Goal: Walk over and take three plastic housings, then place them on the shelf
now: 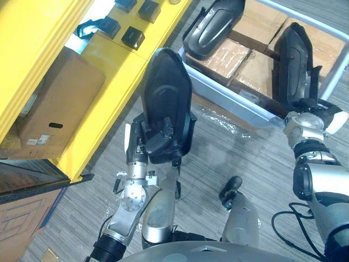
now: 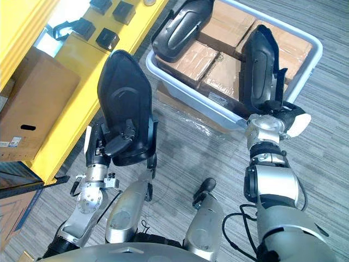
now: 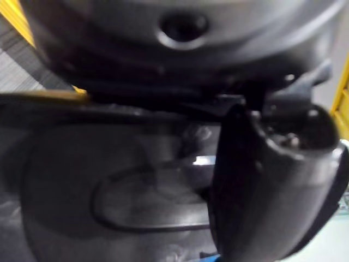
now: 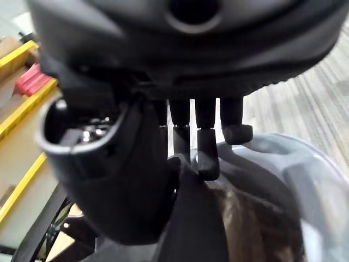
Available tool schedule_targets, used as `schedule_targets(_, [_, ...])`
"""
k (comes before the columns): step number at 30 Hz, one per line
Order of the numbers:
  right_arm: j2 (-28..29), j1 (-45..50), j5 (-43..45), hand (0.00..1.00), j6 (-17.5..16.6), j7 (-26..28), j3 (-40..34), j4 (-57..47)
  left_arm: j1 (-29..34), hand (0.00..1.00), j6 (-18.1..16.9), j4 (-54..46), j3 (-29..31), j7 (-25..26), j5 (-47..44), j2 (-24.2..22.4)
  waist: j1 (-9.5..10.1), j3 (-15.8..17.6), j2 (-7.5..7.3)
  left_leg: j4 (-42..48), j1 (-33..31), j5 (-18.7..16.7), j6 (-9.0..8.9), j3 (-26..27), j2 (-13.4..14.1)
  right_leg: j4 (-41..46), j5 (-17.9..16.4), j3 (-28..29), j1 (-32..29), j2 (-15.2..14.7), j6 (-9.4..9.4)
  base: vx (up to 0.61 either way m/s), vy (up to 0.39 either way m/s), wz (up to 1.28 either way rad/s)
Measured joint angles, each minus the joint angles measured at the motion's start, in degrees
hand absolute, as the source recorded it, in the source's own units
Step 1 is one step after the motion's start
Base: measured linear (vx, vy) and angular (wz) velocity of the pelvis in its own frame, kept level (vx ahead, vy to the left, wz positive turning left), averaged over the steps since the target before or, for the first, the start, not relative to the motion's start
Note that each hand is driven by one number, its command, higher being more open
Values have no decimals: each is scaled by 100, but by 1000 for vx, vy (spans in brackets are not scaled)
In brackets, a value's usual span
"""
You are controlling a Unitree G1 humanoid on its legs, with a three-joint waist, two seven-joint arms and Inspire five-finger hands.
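Note:
My left hand [image 1: 157,137] is shut on a black plastic housing [image 1: 166,101] and holds it upright beside the yellow shelf [image 1: 112,73]. In the left wrist view the thumb [image 3: 267,180] presses on the housing's glossy face [image 3: 136,202]. My right hand [image 2: 271,119] is shut on a second black housing [image 2: 260,60], which stands on end at the near edge of a grey bin [image 2: 191,95]. The right wrist view has the fingers [image 4: 207,150] hooked over that housing's edge. A third black housing [image 1: 212,24] lies across the far side of the bin.
The bin holds several wrapped cardboard boxes [image 1: 229,57] and sits on grey carpet. Small black parts [image 1: 132,37] rest on a lower level of the yellow shelf. A large cardboard box [image 1: 60,103] stands on the same level. A printed cardboard box [image 1: 22,218] stands at the lower left.

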Motion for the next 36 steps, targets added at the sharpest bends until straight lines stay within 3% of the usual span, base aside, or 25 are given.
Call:
schedule_targets(4, [176, -1, 255, 0, -273, -334, -115, -82, -2, 0, 5, 0, -144, 32, 0, -6, -88, 4, 36, -1, 7, -4, 5, 9, -23, 2, 12, 11, 4, -23, 16, 3, -17, 0])
schedule_targets(7, [181, -3, 390, 0, -497, -516, -114, -160, -14, 0, 13, -3, -265, 32, -1, -52, -87, -8, 155, -1, 16, -5, 7, 17, -38, 24, 13, 24, -1, -44, 18, 2, -41, 0])
schedule_targets(16, [62, -240, 389, 0, -580, -560, -49, -176, -14, 0, 38, 27, -590, 28, -6, -52, -112, 6, 356, 27, 20, -4, 11, -8, -75, 133, 0, 20, -20, -110, 6, -6, -40, 1])
schedule_targets(21, [29, -815, 394, 0, -579, -368, 340, -119, -6, 0, 37, 74, -762, 1, -8, -49, -64, -30, 524, 35, 1, 8, 21, -49, -72, 217, -28, 17, -70, -126, -32, -17, -53, 1])
schedule_targets(28, [26, -1382, 383, 0, -557, -266, 570, 117, -16, 0, 41, 206, -975, -44, -35, -48, 71, -31, 526, 38, -7, 17, 23, -107, -99, 271, -49, -33, -60, -163, -39, 8, -52, 5])
schedule_targets(36, [23, -1477, 383, 0, -112, -215, 640, 478, -36, 0, 127, 205, -1002, -91, -196, -47, 67, -33, 528, 74, 1, 26, 34, -175, -171, 342, -98, -83, -7, -246, -11, 8, -46, 6])
